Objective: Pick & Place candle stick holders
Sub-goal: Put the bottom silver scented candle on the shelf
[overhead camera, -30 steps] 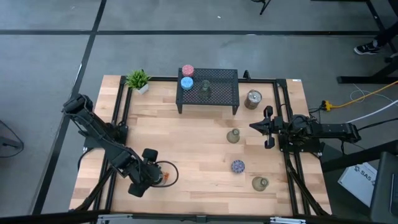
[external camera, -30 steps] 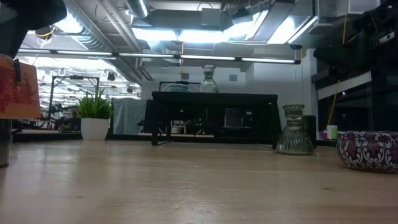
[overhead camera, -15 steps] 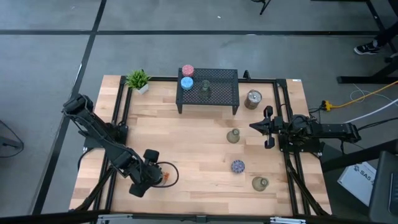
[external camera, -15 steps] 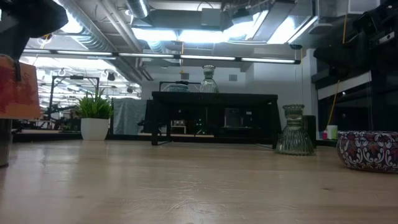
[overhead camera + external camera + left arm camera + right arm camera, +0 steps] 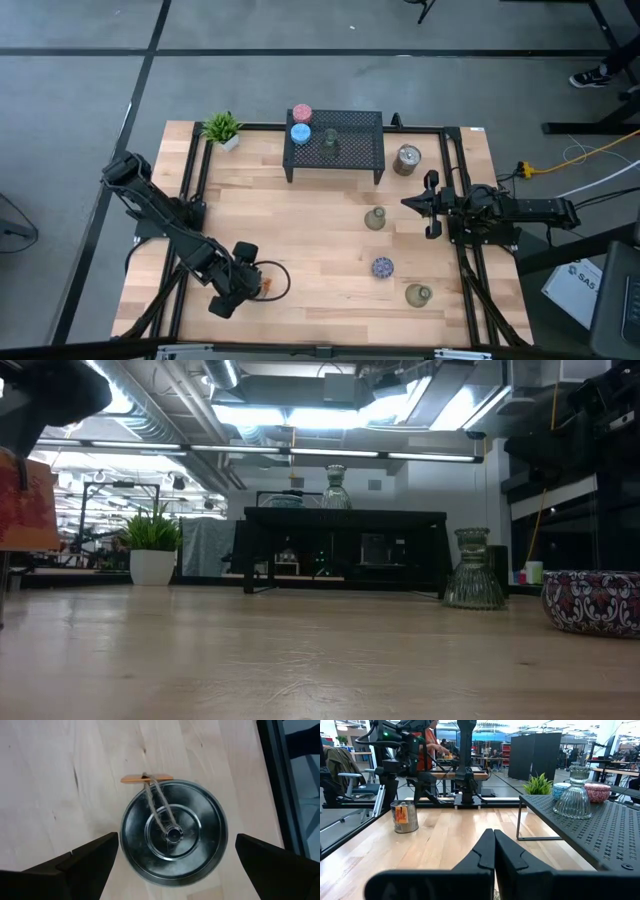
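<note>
A shiny silver holder (image 5: pixel 173 830), round with a dished metal top, a string and an orange tag, sits on pale wood grain near the table's (image 5: pixel 310 215) front left. The left hand (image 5: pixel 252 283) hovers above it, fingers spread wide, touching nothing. Ribbed glass holders (image 5: pixel 375 219) stand on bare planks mid-table. The right hand (image 5: pixel 412 203), pressed together, waits by the right rail beside a black mesh rack (image 5: pixel 355 139).

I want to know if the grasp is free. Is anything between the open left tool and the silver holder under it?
Nothing visible. The left tool hangs open straight above the silver holder, fingers either side; only its own tag lies beside it.
</note>
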Controlling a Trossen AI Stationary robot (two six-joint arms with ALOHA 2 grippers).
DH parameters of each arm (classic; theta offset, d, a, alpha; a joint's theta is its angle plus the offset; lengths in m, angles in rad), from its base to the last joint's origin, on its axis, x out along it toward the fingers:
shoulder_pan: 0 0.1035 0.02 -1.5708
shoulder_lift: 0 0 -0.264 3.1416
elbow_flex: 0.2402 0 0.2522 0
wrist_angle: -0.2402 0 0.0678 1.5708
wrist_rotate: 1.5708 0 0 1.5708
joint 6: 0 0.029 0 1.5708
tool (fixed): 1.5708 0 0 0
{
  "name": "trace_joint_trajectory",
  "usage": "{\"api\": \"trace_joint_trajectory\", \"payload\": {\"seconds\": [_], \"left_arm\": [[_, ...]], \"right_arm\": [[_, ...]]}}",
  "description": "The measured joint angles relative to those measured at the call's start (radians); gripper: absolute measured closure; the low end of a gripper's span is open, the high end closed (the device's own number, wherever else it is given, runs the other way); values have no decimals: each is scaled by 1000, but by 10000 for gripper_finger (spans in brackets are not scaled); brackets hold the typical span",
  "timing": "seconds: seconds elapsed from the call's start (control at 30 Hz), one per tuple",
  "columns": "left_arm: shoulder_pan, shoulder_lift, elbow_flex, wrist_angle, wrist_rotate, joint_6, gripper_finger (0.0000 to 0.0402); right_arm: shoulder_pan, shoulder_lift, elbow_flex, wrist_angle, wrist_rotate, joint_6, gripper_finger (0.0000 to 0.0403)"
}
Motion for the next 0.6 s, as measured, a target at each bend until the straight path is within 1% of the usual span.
{"api": "trace_joint_trajectory", "payload": {"seconds": [0.27,0.4,0.6], "left_arm": [[1,1,0,1,-15,0,2],[0,25,0,38,-15,1,2],[0,66,1,79,-16,44,2]], "right_arm": [[0,0,0,0,0,0,402],[0,0,0,0,0,0,402],[0,0,0,0,0,0,402]]}}
